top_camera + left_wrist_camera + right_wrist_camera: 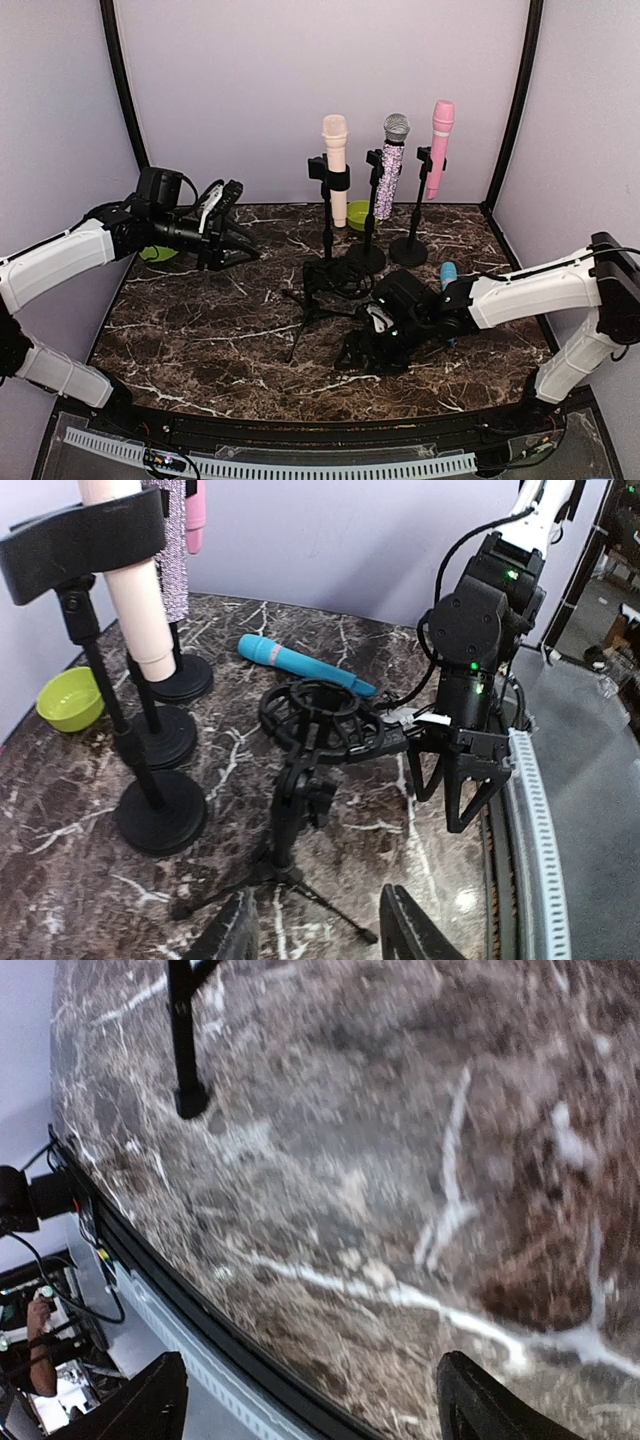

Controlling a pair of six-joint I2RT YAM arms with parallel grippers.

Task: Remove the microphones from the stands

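Microphone [300, 665], blue, lies flat on the tabletop [200, 330] toward its right edge, near the right hand [310, 1400], which is spread wide and empty. Left hand [320, 935], partly open, holds nothing. Dark white-veined marble surface; plain lilac walls [250, 80].

We saw the blue microphone [300, 664] lying flat on the dark marble tabletop [60, 880], out of the mount and well to the right of the black tripod stand [296, 790], which stood upright on splayed legs, its round shock-mount ring tilted toward the mic.
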